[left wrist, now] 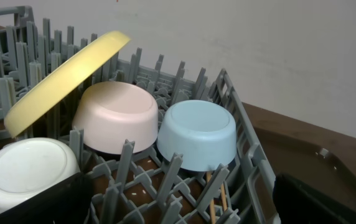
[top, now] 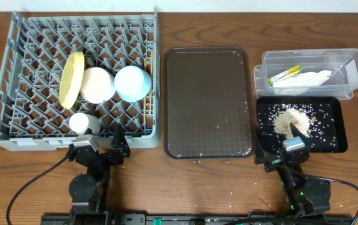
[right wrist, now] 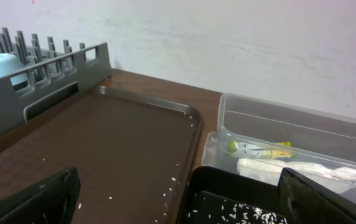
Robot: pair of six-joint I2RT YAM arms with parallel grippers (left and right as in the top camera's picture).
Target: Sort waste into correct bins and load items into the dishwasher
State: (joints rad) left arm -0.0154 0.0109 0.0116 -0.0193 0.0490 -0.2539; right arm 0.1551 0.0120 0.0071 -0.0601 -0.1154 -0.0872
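The grey dish rack [top: 16, 125] holds the pale-yellow plate [top: 71, 79] on edge, the cream bowl [top: 97, 84] and the light-blue bowl [top: 132, 83] upside down, the white cup [top: 82, 122] and the chopsticks [top: 148, 87]. These also show in the left wrist view: plate [left wrist: 66, 78], cream bowl [left wrist: 116, 115], blue bowl [left wrist: 198, 134], cup [left wrist: 28, 174], chopsticks [left wrist: 213, 199]. The clear tub [top: 354, 62] holds the napkin [top: 307, 79] and the yellow-green sachet [top: 284, 74]. The black tray [top: 335, 134] holds rice scraps [top: 290, 120]. My left gripper [top: 99, 145] and right gripper [top: 285, 150] are open and empty at the table's front.
The dark brown serving tray [top: 207, 103] lies between rack and bins, with a few rice grains on it [right wrist: 175, 180]. Stray grains lie on the wooden table near the front edge. A pale wall stands behind the table.
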